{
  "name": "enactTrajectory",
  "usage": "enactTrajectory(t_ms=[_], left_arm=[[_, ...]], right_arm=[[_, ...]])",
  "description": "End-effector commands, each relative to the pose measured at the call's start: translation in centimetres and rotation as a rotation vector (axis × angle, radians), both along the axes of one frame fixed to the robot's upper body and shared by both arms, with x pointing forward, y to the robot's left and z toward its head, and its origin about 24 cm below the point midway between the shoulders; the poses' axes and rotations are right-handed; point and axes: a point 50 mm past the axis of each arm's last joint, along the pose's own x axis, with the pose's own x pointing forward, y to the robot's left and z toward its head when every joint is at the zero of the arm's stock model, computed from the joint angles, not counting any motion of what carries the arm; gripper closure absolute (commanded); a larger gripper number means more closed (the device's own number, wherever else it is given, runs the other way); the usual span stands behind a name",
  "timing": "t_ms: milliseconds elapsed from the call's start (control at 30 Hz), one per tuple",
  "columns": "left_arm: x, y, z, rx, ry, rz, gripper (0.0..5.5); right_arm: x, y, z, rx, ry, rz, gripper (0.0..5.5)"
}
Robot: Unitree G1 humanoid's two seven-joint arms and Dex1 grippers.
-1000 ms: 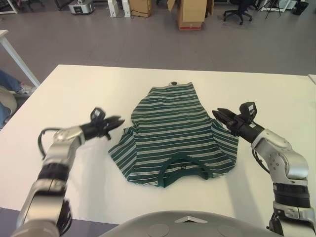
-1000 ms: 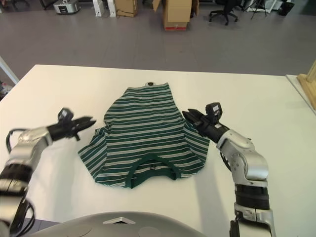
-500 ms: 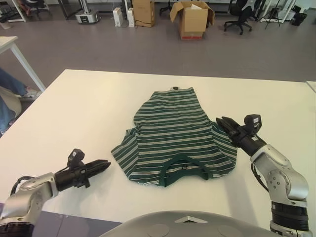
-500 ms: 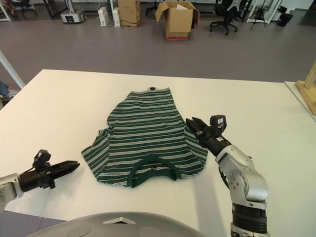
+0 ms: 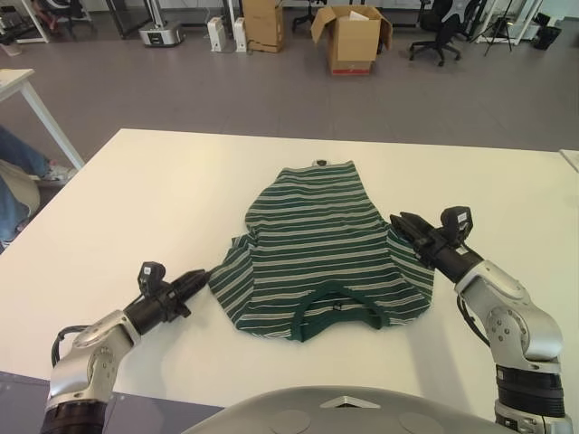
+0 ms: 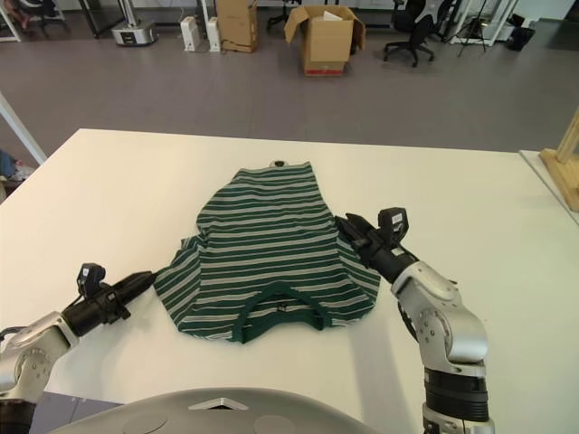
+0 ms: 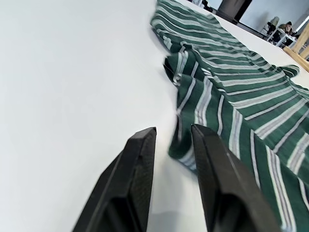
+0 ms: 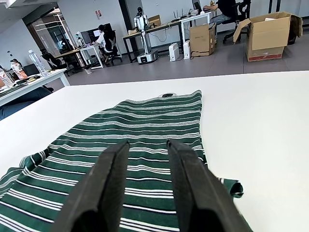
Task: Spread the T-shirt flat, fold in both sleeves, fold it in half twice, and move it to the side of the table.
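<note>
The left gripper [image 5: 194,278] sits low in the lower left of the head view, fingers a little apart with nothing between them; half a second ago it hung further back toward the lower left corner, and it has since come forward until its tips are just beside the shirt's [image 5: 317,244] left edge. The right gripper [image 5: 402,222] has barely shifted; it stays at the shirt's right edge, right of centre, fingers parted and empty. The shirt lies mid-table [image 5: 136,181], collar toward the bottom of the frame, hem toward the top, its side edges rumpled; it looks unmoved. Judging by this, spreading is still the step in hand; both arms seem set to take a side each and pull outward; no sleeve is folded yet.
</note>
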Motion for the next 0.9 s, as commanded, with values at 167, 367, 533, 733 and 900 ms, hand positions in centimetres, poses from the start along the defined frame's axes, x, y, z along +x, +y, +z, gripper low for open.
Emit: enactTrajectory(t_ms=[167,367,533,733,900], left_arm=[[-5.1,0.8,-7.6,-0.031,0.293,-0.102,4.15],[-6.0,1.6,-8.0,-0.118,0.351,-0.188,4.15],[-5.2,3.8,-8.1,0.091,0.469,-0.192,4.15],[5.6,-0.3,0.2,0.362,-0.256,-0.243,4.15],[13.0,-5.5,15.3,0.612,-0.926,-0.018,4.15]], right_arm=[[0.3,0.1,0.2,0.006,0.001,0.016,4.04],[0.0,0.1,-0.2,0.010,0.014,0.006,4.04],[-0.4,0.8,-0.6,0.030,0.027,0.001,4.04],[-0.4,1.8,-1.6,0.063,0.034,-0.015,4.04],[1.0,1.5,-1.2,0.054,0.012,-0.005,4.04]])
